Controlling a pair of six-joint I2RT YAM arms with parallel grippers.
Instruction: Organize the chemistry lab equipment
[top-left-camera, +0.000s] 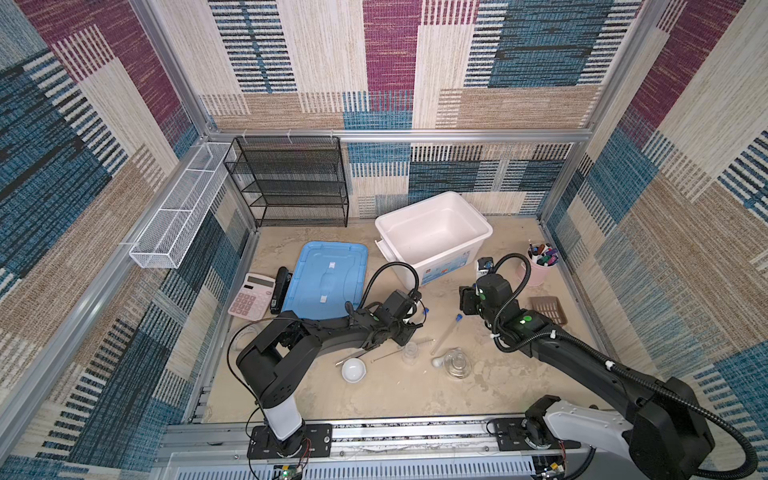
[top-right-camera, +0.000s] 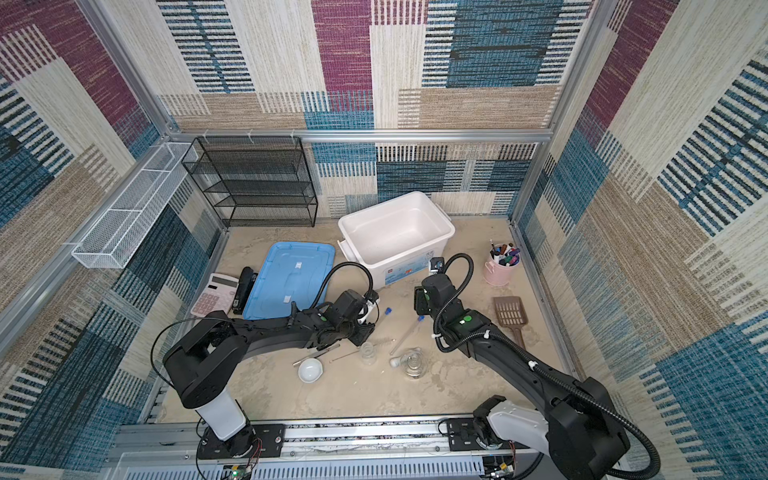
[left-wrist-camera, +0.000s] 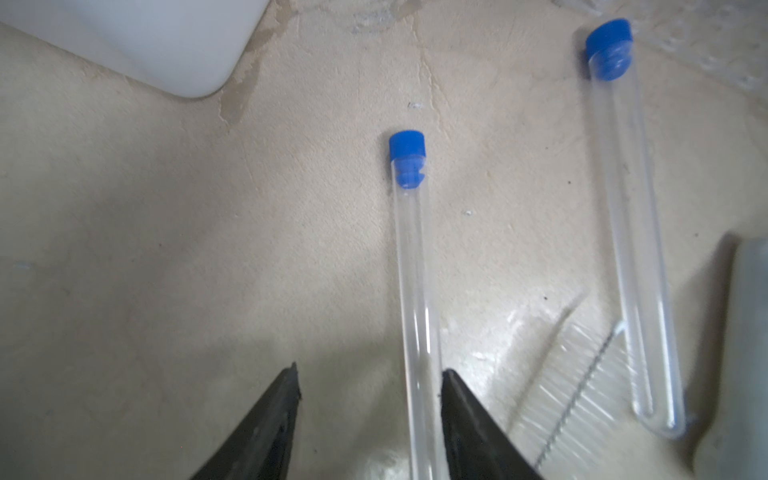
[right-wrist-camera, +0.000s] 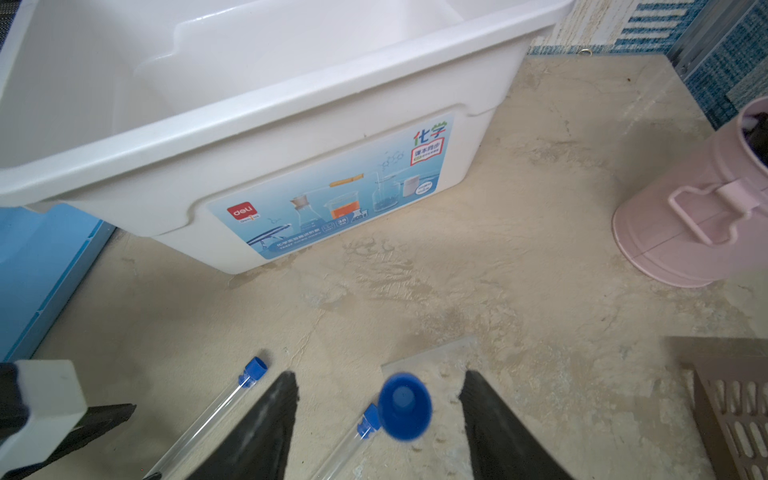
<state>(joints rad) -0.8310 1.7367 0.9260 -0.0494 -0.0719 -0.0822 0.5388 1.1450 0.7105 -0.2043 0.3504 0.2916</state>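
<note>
My left gripper (left-wrist-camera: 370, 370) is open low over the table, with a blue-capped test tube (left-wrist-camera: 415, 291) lying between its fingers against one of them. A second tube (left-wrist-camera: 636, 232) lies beside the wire brush (left-wrist-camera: 582, 386). My right gripper (right-wrist-camera: 379, 374) stands open in front of the white bin. A blurred blue cap (right-wrist-camera: 403, 407) shows end-on between its fingers and touches neither. Two tubes (right-wrist-camera: 232, 399) (right-wrist-camera: 345, 444) lie below it. In both top views the white dish (top-left-camera: 353, 370), tweezers (top-left-camera: 353, 356), beaker (top-left-camera: 409, 353) and flask (top-left-camera: 457, 363) sit near the front.
The white bin (top-left-camera: 486, 226) stands at the back with its blue lid (top-left-camera: 328, 278) flat to its left. A pink calculator (top-left-camera: 251, 297) and a black stapler (top-left-camera: 280, 291) lie left of the lid. The pink pen cup (top-left-camera: 538, 266) and brown scoop (top-left-camera: 548, 309) are at the right.
</note>
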